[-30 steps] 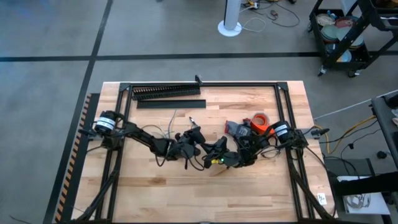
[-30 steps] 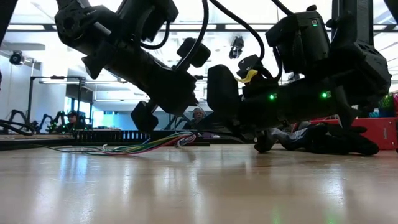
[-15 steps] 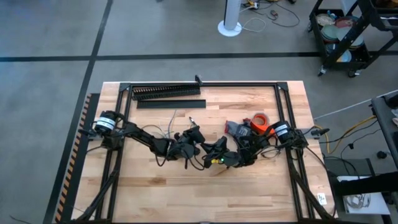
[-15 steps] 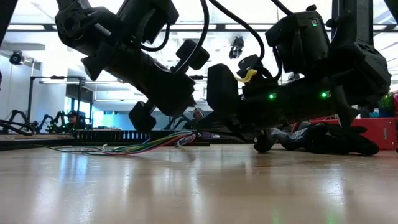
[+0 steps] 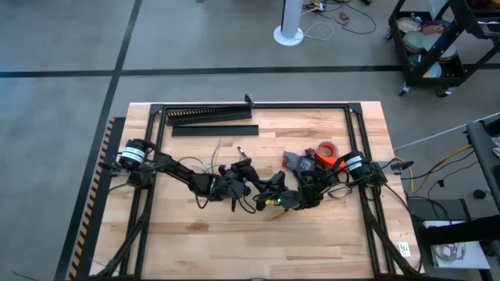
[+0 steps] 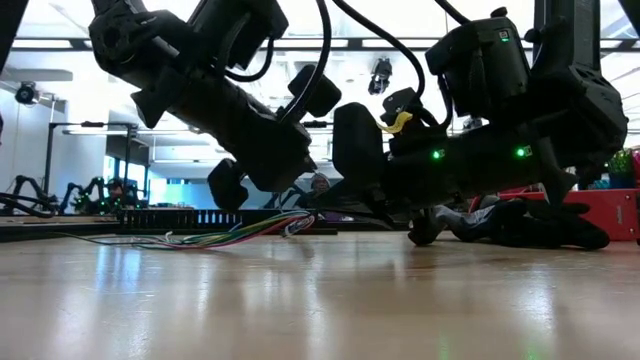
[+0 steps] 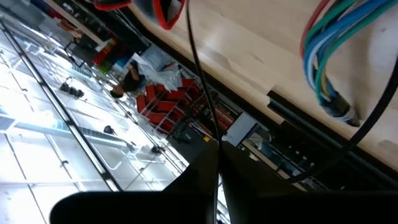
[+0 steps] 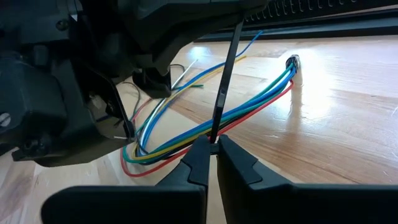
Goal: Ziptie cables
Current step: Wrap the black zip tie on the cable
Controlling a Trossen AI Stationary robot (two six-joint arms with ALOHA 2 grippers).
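The left hand [image 5: 244,184] sits at the middle of the tabletop [image 5: 195,234] in the high view, its arm reaching in from the left edge. The right hand [image 5: 266,192] meets it there from the right, so the two are just beside each other. The cables [image 5: 209,167] show here only as thin pale loops around the left hand. A long black toothed duct [image 5: 208,115] lies along the far edge, with a flat black strip [image 5: 215,130] just in front of it. An orange roll of tape [image 5: 326,151] rests near the right arm.

In the low view both arms hang close above the wood and crowd the middle of the picture. The cables [image 6: 240,231] lie on the tabletop beneath them as a coloured bundle running off to one side. A red box [image 6: 618,215] stands at the far right edge.

In the left wrist view the left hand [image 7: 217,163] is closed on a ziptie [image 7: 200,93], which runs as a thin dark line away from the pinched tips. The cables [image 7: 326,68] curve nearby in blue, green and white, ending in a dark tip over the wood.

In the right wrist view the right hand [image 8: 212,151] is closed on the same ziptie [image 8: 225,81], which rises straight from its tips to the left hand above. The cables [image 8: 249,99] loop on the tabletop just behind, in red, blue, green and yellow.
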